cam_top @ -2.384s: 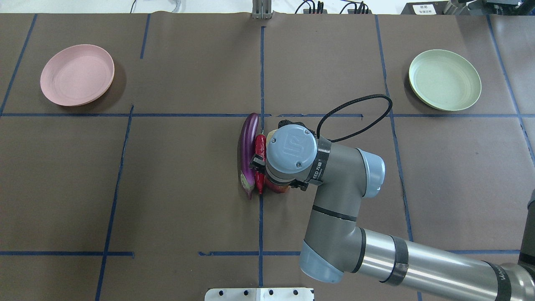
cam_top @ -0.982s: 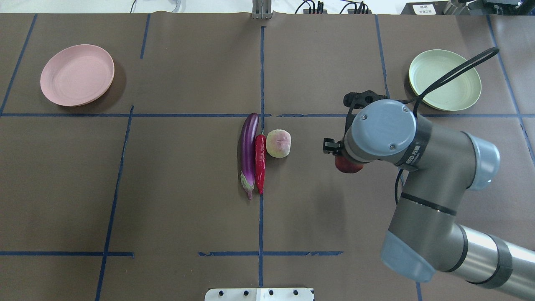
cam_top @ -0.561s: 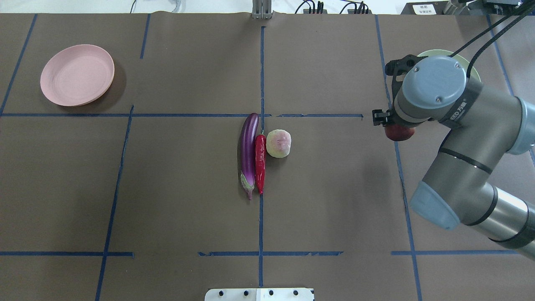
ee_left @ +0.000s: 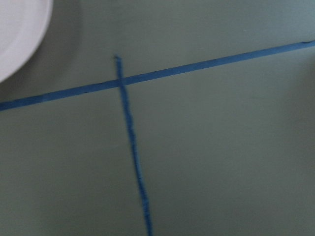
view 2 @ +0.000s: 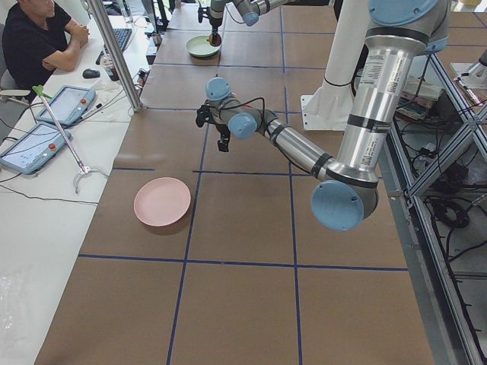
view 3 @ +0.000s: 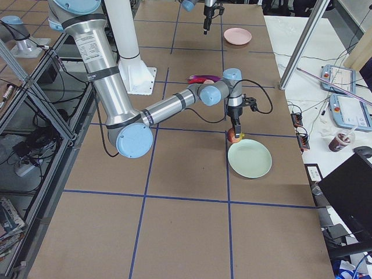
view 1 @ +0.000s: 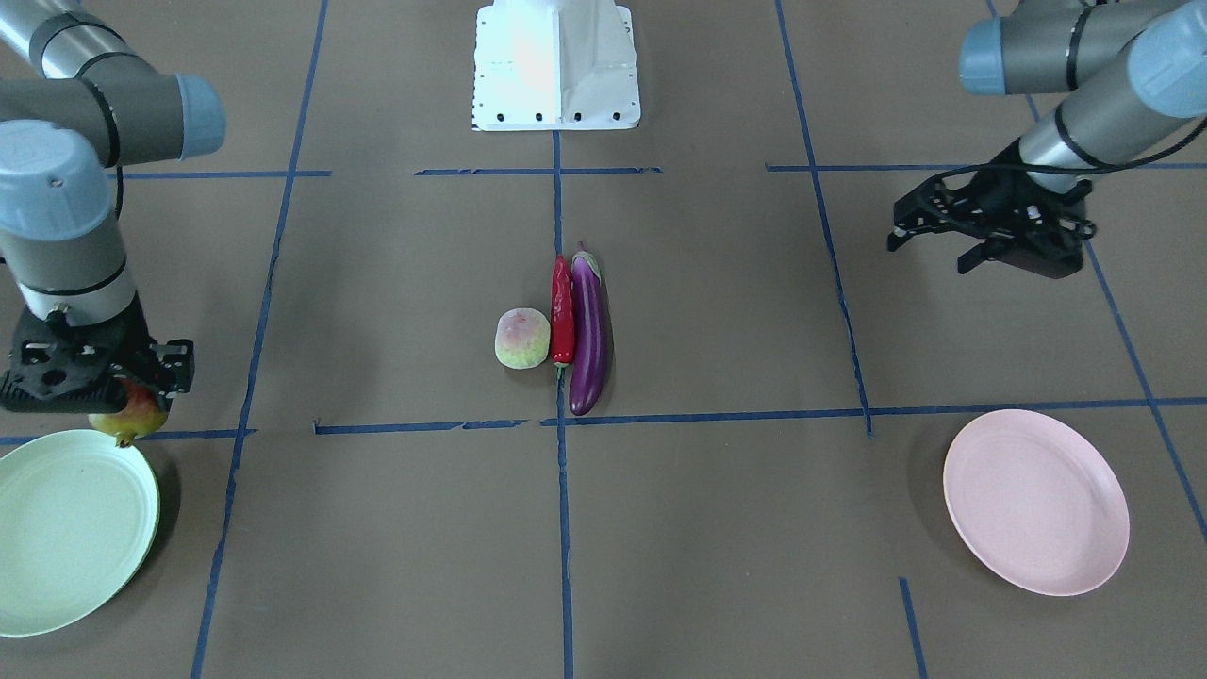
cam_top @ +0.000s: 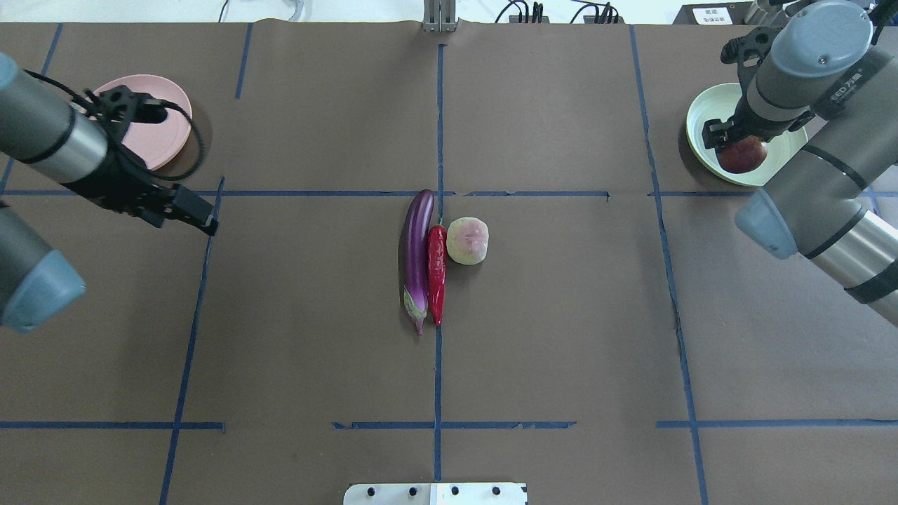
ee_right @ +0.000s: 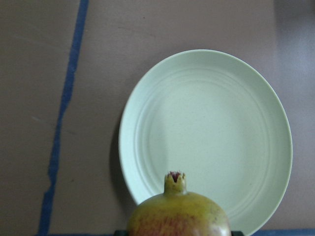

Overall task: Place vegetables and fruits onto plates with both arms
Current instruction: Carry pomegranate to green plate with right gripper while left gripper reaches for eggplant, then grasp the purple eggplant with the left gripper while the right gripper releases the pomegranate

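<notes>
Pomegranate, dark red and yellow-green: item in transit. It is clamped between the fingers of my right gripper, with its crown pointing away from them in the wrist view. I judge the clamp is kept because the fruit hangs at the near rim of the mint green plate, not over its middle. The plate lies ahead of and below the fingertips. Whether the fruit touches the rim I cannot tell.

Right arm: reached far out to its own side, wrist turned down, fingers aimed at the table.

Left gripper: fingers apart, nothing between them. Blue tape crosses beneath them, and the pink plate sits near, off to one side.

Left arm: stretched low, wrist slanted; I judge it staged for the vegetables.

Eggplant, chili, pale green fruit: lying close side by side, well apart from both sets of fingers, not yet plated.
</notes>
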Controlling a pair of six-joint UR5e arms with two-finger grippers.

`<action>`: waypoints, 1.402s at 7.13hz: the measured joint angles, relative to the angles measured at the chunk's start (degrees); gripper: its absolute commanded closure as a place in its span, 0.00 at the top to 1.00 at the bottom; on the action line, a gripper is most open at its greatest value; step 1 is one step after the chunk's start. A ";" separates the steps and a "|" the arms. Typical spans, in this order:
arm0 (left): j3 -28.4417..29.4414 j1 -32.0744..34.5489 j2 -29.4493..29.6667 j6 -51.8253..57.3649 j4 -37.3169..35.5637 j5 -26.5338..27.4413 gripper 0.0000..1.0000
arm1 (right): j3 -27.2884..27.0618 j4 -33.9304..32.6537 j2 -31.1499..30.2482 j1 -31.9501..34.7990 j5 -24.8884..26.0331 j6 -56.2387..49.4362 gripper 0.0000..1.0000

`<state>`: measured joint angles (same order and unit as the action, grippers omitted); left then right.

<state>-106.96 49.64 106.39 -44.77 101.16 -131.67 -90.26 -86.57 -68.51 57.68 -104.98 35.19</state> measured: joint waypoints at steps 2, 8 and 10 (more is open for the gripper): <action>3.25 -9.43 8.13 -10.54 0.07 9.56 0.97 | 8.18 6.11 0.96 2.27 -0.84 -2.01 0.25; 14.28 -18.58 20.65 -22.84 1.96 13.11 0.81 | 12.34 8.59 2.83 8.02 -11.35 -3.87 1.00; 18.28 -20.41 21.77 -26.66 7.61 15.48 0.76 | 11.41 8.71 3.07 10.42 -20.88 -4.14 1.00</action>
<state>-88.68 29.23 128.16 -71.43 108.77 -116.18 -78.85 -77.86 -65.45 68.10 -125.86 31.05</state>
